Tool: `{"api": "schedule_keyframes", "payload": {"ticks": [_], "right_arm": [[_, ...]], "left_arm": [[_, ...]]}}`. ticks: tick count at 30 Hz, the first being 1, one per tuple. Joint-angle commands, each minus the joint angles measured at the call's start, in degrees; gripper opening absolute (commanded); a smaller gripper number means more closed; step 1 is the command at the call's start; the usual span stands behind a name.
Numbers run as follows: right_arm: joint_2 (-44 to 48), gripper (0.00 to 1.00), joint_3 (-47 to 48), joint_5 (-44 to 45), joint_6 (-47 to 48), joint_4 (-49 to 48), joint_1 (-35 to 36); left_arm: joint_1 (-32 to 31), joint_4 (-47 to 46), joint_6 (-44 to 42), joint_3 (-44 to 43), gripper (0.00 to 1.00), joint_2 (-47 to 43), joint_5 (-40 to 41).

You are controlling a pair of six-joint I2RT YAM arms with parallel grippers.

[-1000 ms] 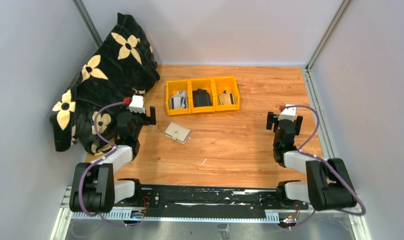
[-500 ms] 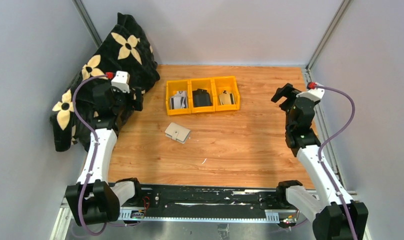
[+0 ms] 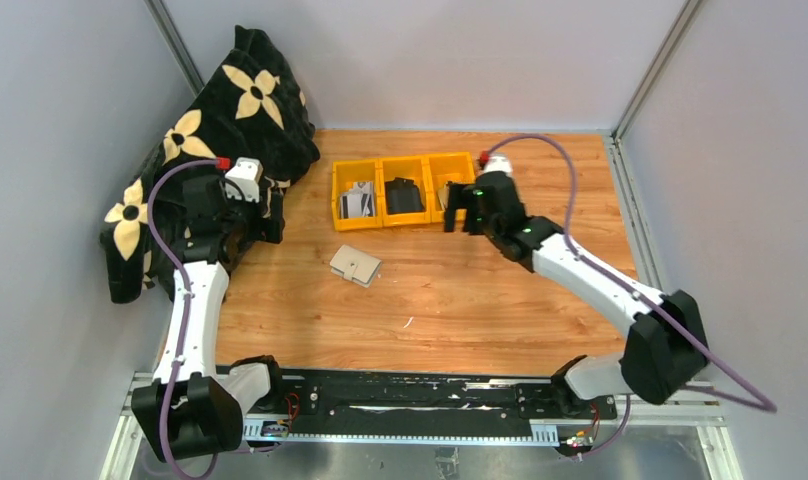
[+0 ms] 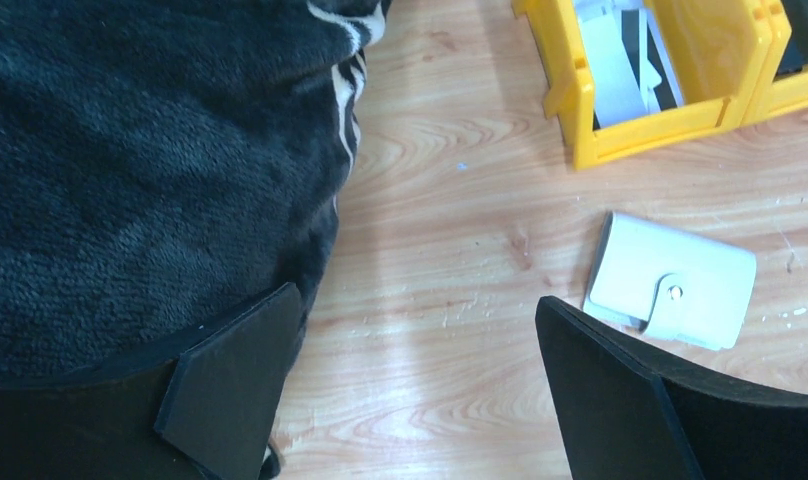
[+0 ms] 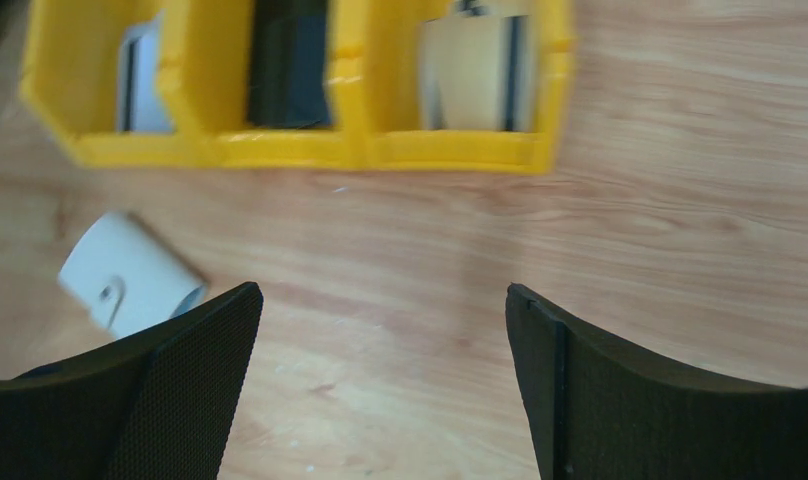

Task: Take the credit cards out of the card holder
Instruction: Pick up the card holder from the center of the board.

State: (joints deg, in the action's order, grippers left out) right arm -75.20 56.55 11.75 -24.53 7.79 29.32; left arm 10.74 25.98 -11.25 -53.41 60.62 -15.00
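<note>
Orange-brown wood-grain table top (image 3: pixel 500 290): smooth, faint sheen. Black plush cloth with cream flower pattern (image 3: pixel 230 110), far left corner: deep-piled, matt. Row of three yellow plastic bins (image 3: pixel 410 223), near the far edge: hard, glossy. Beige folding card holder (image 3: pixel 355 265): smooth, leather-like, matt, with small shiny metal snap (image 4: pixel 675 292).

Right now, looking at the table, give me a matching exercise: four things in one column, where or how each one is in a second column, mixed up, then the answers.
Column one
1. card holder
2. flowered blanket
3. yellow bins
4. right gripper

Column two
a. heaped in the far left corner
b. open, hovering by the right end of the bin row
c. folded shut, lying flat on the table nearer than the bins
d. a row of three towards the back

Pairs: 1-c, 2-a, 3-d, 4-b
</note>
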Motion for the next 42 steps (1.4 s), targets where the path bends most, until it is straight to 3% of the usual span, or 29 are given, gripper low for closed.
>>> {"api": "schedule_keyframes", "payload": {"ticks": [1, 9, 15, 19, 25, 37, 42], "right_arm": [[-7.8, 0.95, 6.7, 1.1, 2.9, 4.3, 10.5], [-26.3, 0.95, 20.6, -5.9, 9.8, 4.9, 22.1], [-37.2, 0.95, 29.4, -12.9, 12.7, 6.7, 24.7], [-42.7, 0.95, 33.2, -12.9, 14.6, 7.8, 25.3], [-46.5, 0.95, 34.7, -11.9, 18.9, 7.8, 25.3], [-49.5, 0.95, 34.1, -20.3, 21.8, 7.1, 25.4], [-48.5, 0.95, 31.5, -18.4, 22.0, 5.1, 26.2]], "left_arm": [[0.2, 4.3, -2.3, 0.4, 1.0, -1.3, -0.2], [0.2, 6.7, -3.3, 1.8, 1.0, -1.3, -4.1], [0.2, 9.2, -4.9, 0.9, 1.0, -1.4, -6.7], [0.2, 11.8, -6.3, -0.1, 1.0, -1.8, -8.8], [0.2, 14.0, -8.4, -0.6, 1.0, -2.3, -10.8], [0.2, 16.3, -8.6, -2.9, 1.0, -1.6, -12.1], [0.2, 16.5, -8.3, -3.8, 1.0, -1.1, -12.0]]}}
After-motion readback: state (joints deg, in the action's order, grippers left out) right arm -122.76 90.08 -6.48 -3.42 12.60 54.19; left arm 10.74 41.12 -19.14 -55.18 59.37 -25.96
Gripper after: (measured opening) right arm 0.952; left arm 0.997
